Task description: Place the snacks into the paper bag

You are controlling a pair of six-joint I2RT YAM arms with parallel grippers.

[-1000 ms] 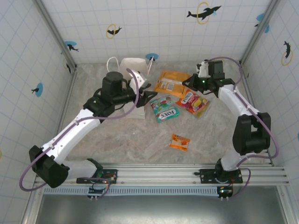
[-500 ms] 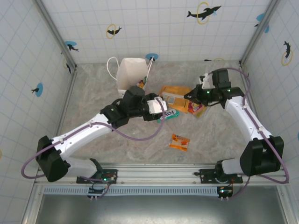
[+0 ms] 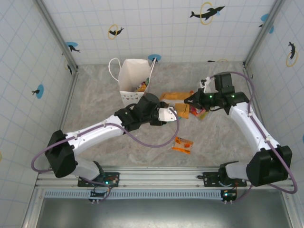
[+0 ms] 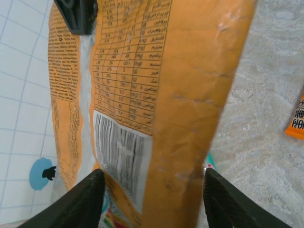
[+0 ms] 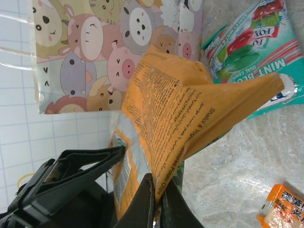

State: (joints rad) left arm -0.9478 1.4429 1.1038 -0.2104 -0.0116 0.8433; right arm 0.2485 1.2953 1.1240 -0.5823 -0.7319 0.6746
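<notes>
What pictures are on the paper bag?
Pastel cartoon animals, like pink pigs, cover the paper bag; the right wrist view shows them best.

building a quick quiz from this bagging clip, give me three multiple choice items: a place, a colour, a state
1. How does the white cartoon-animal paper bag stand? A flattened; B tipped over; C upright, mouth open.
2. Where does the small orange snack packet lie? A inside that bag; B on the marbled table, apart from the others; C against the wall.
3. What colour is the large flat packet that the right gripper pinches? A orange; B purple; C blue.
C, the top view looks into its open mouth; B, bare tabletop surrounds it; A, orange film sits between the shut fingers.
</notes>
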